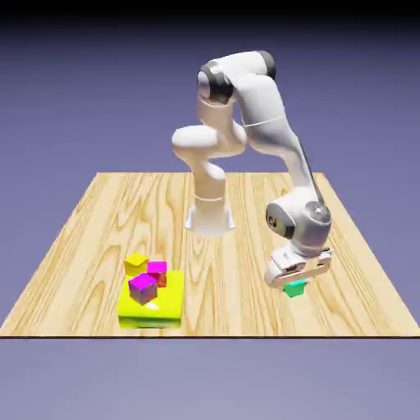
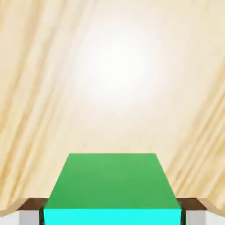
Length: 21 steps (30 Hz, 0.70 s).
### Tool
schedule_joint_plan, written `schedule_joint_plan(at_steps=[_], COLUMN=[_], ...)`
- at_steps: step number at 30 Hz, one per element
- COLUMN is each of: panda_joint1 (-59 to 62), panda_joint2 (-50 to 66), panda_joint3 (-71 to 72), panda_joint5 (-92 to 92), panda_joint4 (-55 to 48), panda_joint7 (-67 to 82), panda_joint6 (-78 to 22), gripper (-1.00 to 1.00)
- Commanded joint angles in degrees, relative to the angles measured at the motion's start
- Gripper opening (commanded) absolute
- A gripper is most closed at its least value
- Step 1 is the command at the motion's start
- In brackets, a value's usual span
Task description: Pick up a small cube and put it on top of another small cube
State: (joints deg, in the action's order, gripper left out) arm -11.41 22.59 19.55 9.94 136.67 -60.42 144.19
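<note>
The small teal cube (image 1: 294,288) is low over the wooden table (image 1: 221,246), on the exterior view's right. My gripper (image 1: 296,277) comes down on it from above, shut on it. In the hand view the teal cube (image 2: 112,184) fills the space between my gripper's (image 2: 112,218) two grey fingertips (image 2: 29,218), which press against its sides. I cannot tell whether it rests on the wood or hangs just above it. The small orange-yellow cube (image 1: 136,263) stands on the table far off on the exterior view's left, behind a lime-yellow block.
A large flat lime-yellow block (image 1: 152,310) lies near the front edge on the exterior view's left, with a magenta cube (image 1: 143,287) on it. A second magenta cube (image 1: 157,267) and a red cube (image 1: 162,280) crowd beside the orange-yellow cube.
</note>
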Motion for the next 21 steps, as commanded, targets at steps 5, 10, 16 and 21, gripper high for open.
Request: schedule_joint_plan(at_steps=[5,10,16,21], panda_joint1=[7.0,17.4,29.2,29.0], panda_joint2=[-6.8,-9.7,-13.2,-7.5], panda_joint3=[-2.6,-13.0,-24.8,-23.8], panda_joint5=[-6.3,-13.5,-21.6,-23.7], panda_joint4=[-2.7,-8.0,-14.1,-10.3], panda_joint7=[-2.2,-10.5,-20.0,-18.4], panda_joint6=[-8.5,-15.2,-22.9,-13.4], gripper=[-1.0,-1.0,-1.0,-1.0])
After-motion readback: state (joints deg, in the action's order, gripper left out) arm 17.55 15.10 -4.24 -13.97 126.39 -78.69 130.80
